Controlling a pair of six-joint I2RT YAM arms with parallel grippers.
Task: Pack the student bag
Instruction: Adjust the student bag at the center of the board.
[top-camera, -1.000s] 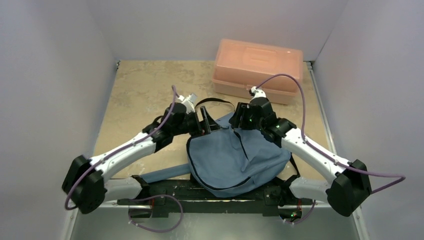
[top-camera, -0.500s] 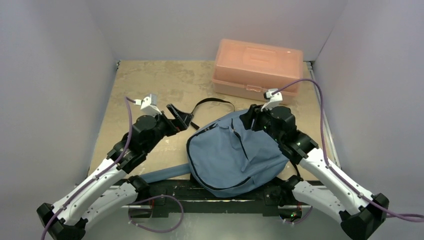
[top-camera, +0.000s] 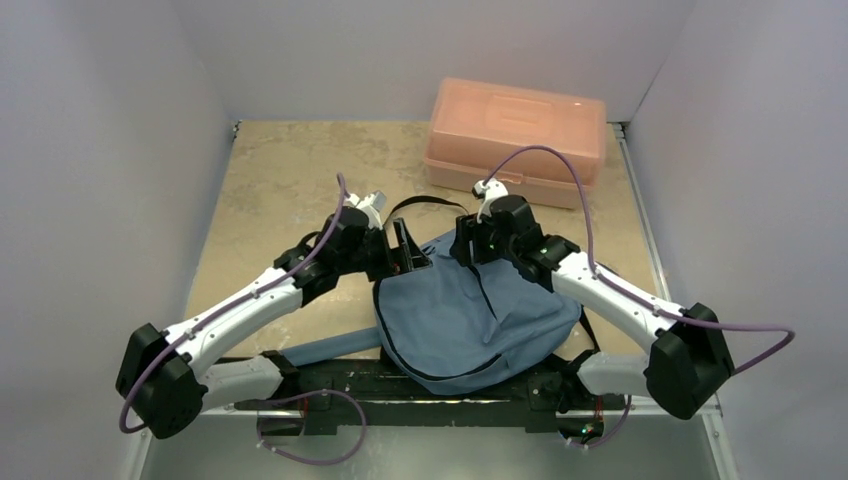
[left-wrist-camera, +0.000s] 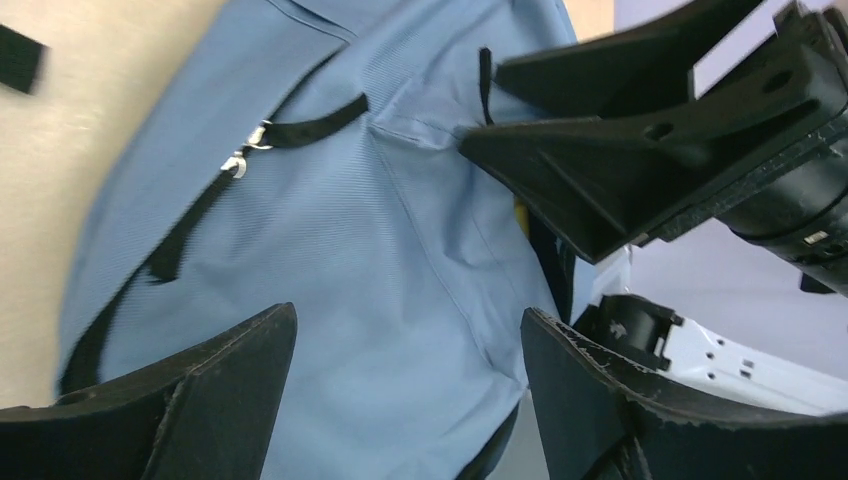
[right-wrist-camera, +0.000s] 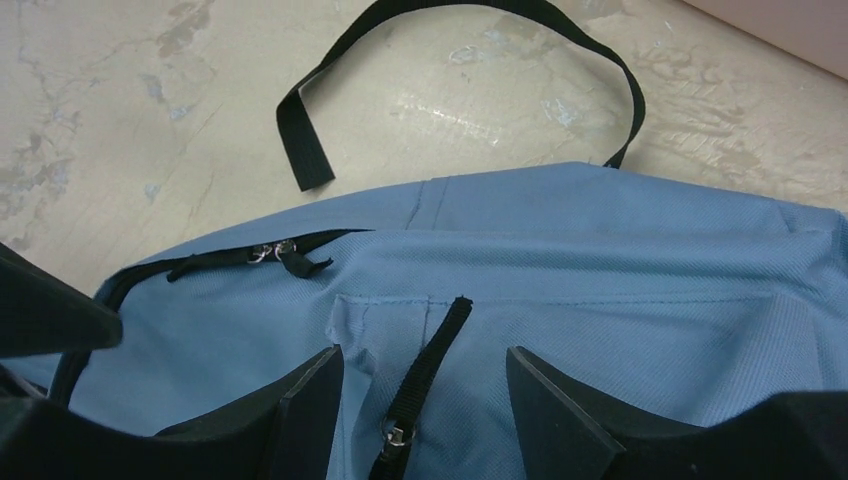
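The student bag (top-camera: 470, 315) is a blue-grey backpack lying flat at the near middle of the table, with its black handle loop (top-camera: 430, 207) at its far edge. My left gripper (top-camera: 405, 248) is open and empty at the bag's far left corner. In the left wrist view the gripper (left-wrist-camera: 410, 315) has only bag fabric (left-wrist-camera: 330, 250) between its fingers. My right gripper (top-camera: 463, 245) is open and empty just above the bag's top edge. In the right wrist view the gripper (right-wrist-camera: 423, 352) straddles a black zipper pull strap (right-wrist-camera: 440, 345). A second zipper pull (right-wrist-camera: 275, 253) lies to the left.
A rigid salmon-pink plastic box (top-camera: 515, 135) stands at the back right, just beyond the right gripper. A wide blue shoulder strap (top-camera: 330, 350) trails from the bag toward the left arm's base. The two grippers are close together, and the right gripper's fingers (left-wrist-camera: 620, 150) show in the left wrist view.
Half a second ago both arms were drawn back. The left gripper has swung right to the bag's corner, and the right gripper has moved left over the bag's top edge.
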